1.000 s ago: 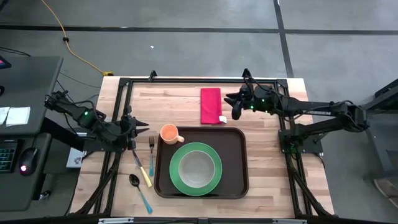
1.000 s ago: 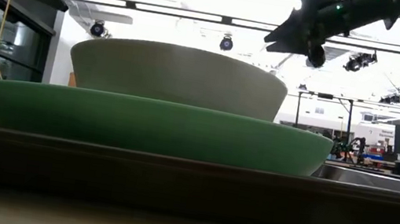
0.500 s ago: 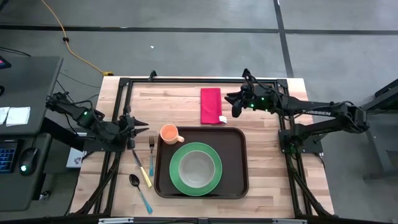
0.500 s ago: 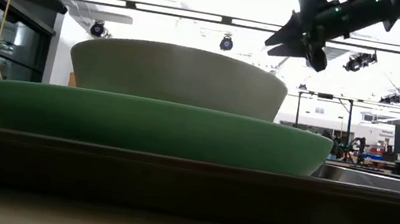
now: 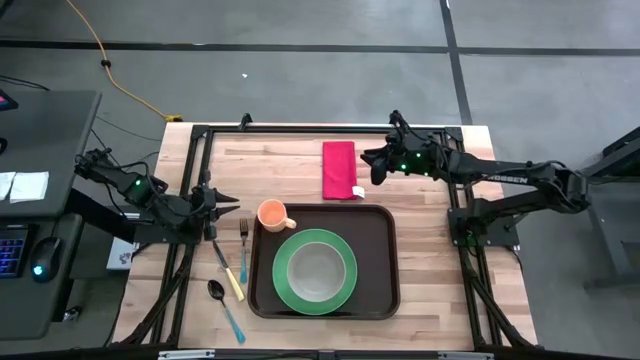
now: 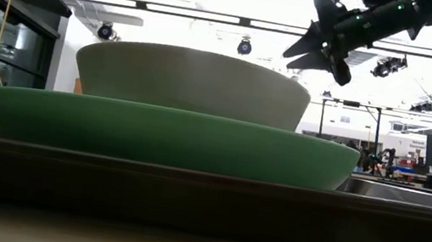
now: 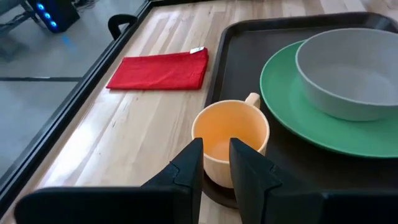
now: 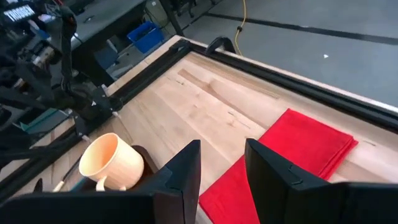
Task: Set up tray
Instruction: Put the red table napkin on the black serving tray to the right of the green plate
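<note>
With tray (image 5: 385, 262) at frame centre already carrying plate (image 5: 283, 280), bowl (image 5: 316, 269) and cup (image 5: 272, 214), napkin (image 5: 340, 169) likely next: lower right gripper (image 5: 374, 168), fingers apart and empty, onto it. Left gripper (image 5: 226, 205) narrowly parted, waiting.

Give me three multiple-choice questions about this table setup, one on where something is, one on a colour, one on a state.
1. Where is the red napkin?
A. on the table beyond the tray
B. under the plate
C. in the cup

2. What colour is the plate under the bowl?
A. blue
B. green
C. white

3. What is the right gripper holding?
A. the fork
B. the cup
C. nothing

Answers:
1. A, it lies on bare wood past the tray's far rim.
2. B, a green ring shows around the grey bowl.
3. C, its fingers stand apart in the air above the napkin.
</note>
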